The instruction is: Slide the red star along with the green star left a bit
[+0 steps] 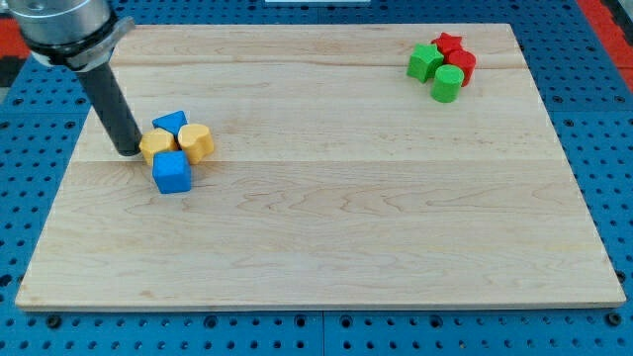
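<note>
Red star [450, 43] sits near bench [326, 218] top-right corner, packed w/ a green block [425, 62] (prob. the green star), a red block [461, 64] & a green cylinder [446, 84], all touching. My tip [129, 151] is far off by left edge, touching a yellow block [156, 144]. Beside it: 2nd yellow block [197, 142], blue triangle [170, 122], blue cube [172, 172]. No gripper on rod.

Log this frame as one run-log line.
my tip: view's left, touching yellow block | red star, green block: top right cluster, unpushed | task: not started
</note>
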You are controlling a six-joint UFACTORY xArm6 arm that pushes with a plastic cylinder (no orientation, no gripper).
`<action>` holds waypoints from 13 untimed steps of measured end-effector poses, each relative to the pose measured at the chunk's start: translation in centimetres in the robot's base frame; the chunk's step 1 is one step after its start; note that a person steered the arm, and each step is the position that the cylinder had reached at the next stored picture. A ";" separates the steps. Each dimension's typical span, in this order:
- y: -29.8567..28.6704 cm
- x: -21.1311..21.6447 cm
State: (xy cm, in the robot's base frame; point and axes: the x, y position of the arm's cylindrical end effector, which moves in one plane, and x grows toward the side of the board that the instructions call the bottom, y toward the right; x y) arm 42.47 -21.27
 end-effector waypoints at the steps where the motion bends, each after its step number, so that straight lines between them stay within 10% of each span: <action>1: 0.3 0.0; 4: -1.9 5.8; 7: 15.0 7.3; 11: 52.8 -14.3; 13: 40.2 -18.7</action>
State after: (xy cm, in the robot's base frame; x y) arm 23.78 18.93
